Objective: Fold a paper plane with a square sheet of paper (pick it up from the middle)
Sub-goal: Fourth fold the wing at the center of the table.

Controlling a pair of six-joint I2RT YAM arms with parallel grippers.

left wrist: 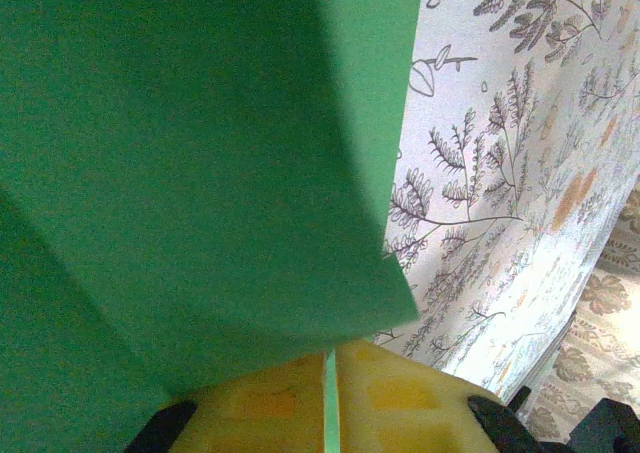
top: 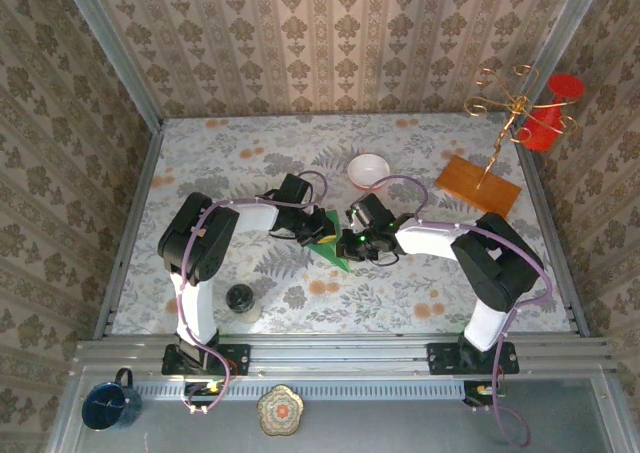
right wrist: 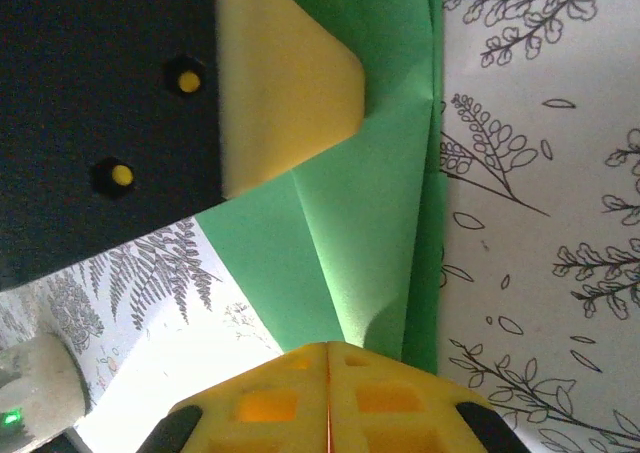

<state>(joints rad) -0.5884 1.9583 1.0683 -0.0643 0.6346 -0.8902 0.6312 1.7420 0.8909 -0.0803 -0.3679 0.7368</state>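
Top view, paper: the folded bright-green paper sheet (top: pixel 337 259) lies mid-table, between the left gripper (top: pixel 318 228) and the right gripper (top: pixel 352 241).
Top view, bowl: the round white bowl (top: pixel 354 173) stands empty just beyond them.
Left wrist, grip: the left gripper (left wrist: pixel 328 373) is clamped on the sheet's (left wrist: pixel 200 173) thin edge.
Right wrist, grip: the right gripper (right wrist: pixel 328 358) has its pads slightly apart at the sheet (right wrist: pixel 360 223); I cannot tell whether it pinches paper.

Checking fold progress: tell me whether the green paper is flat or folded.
Folded, at least partly. The green paper shows sharp creases and overlapping layers in the right wrist view. How many folds are done, I cannot tell.
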